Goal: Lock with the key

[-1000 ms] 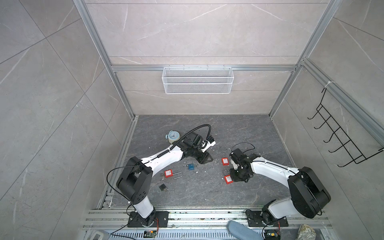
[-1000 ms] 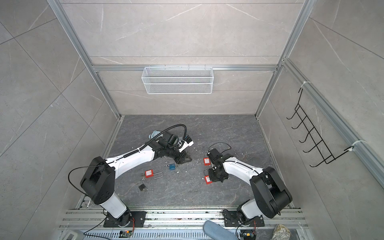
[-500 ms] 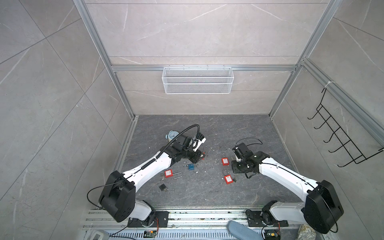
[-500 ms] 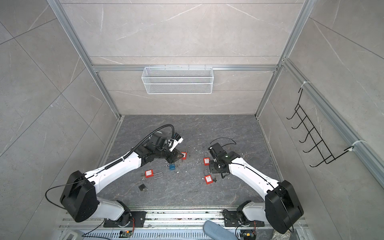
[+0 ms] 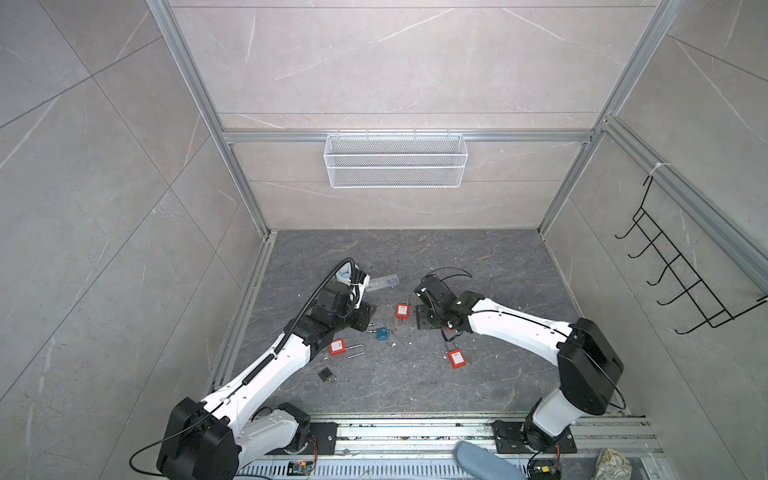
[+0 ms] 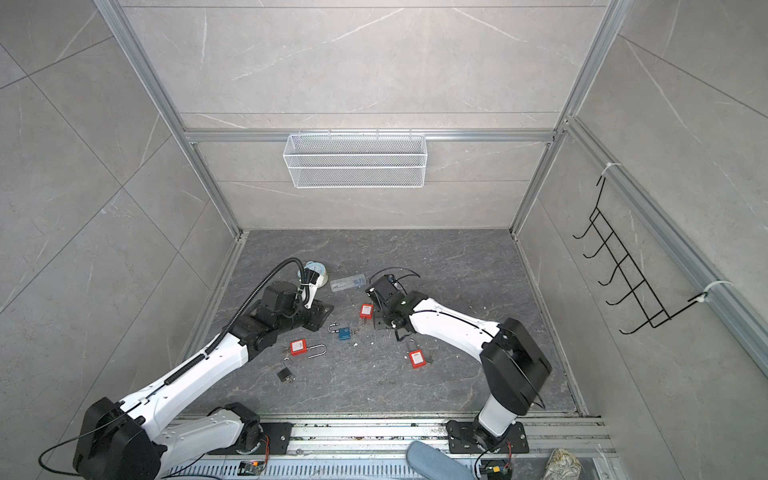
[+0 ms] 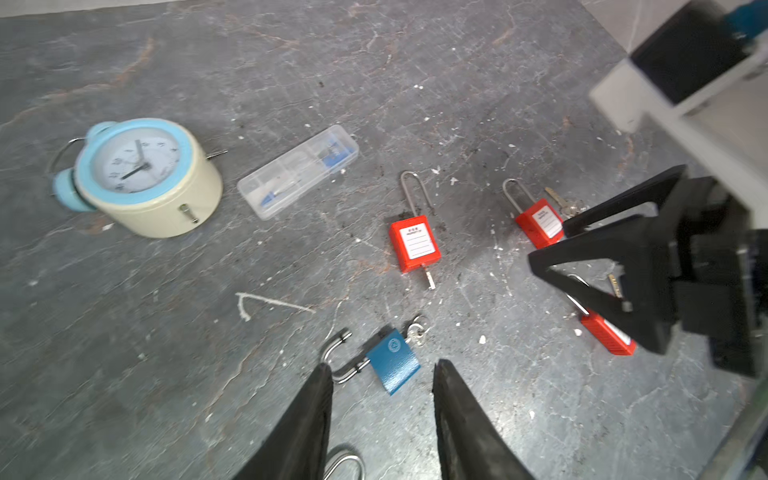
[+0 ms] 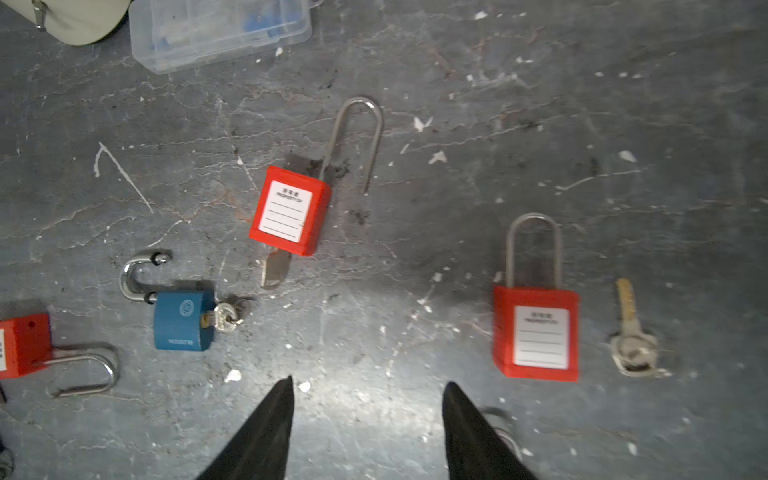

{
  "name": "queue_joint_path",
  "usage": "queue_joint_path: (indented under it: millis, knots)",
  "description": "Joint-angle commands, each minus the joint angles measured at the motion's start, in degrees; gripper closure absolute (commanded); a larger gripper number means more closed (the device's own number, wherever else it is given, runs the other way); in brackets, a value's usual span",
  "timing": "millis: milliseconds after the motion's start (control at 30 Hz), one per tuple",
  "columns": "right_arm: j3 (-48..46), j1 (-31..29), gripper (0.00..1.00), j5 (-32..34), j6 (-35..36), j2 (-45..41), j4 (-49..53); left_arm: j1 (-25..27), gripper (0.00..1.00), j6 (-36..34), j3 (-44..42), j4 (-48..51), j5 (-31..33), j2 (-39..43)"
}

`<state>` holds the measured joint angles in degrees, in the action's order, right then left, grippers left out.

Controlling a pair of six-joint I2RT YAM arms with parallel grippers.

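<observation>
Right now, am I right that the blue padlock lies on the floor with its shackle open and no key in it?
Not quite. The blue padlock does lie on the floor with its shackle open, but a key is sitting in its keyhole, as the right wrist view shows.

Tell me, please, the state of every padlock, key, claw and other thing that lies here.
Blue padlock, shackle open, key inserted.
Middle red padlock, shackle open, key inserted.
Red padlock beside loose key, shackle shut.
Loose key, lying free, in no lock.
Red padlock by left arm, shackle open.
Black padlock, too small to tell.
Clock, lying face up.
Clear box, shut.
Left claw, open, empty.
Right claw, open, empty.
</observation>
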<state>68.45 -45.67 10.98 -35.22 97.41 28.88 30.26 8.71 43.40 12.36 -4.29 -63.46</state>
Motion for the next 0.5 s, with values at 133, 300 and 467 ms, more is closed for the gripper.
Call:
queue_joint_path:
  millis: [133,300,467]
  knots:
    - [9.2,-0.7,0.40,0.4,-4.6,10.3,-2.0,-0.7,0.56,2.0,-1.8,0.4,4.2,3.8]
    - [14.6,-0.9,0.39,0.2,-6.0,16.2,-0.9,-0.9,0.56,1.4,-2.7,1.5,4.8,5.2]
    - [19.2,-0.9,0.38,3.4,-8.2,21.1,1.9,-1.1,0.56,0.5,-3.0,2.4,5.6,6.2]
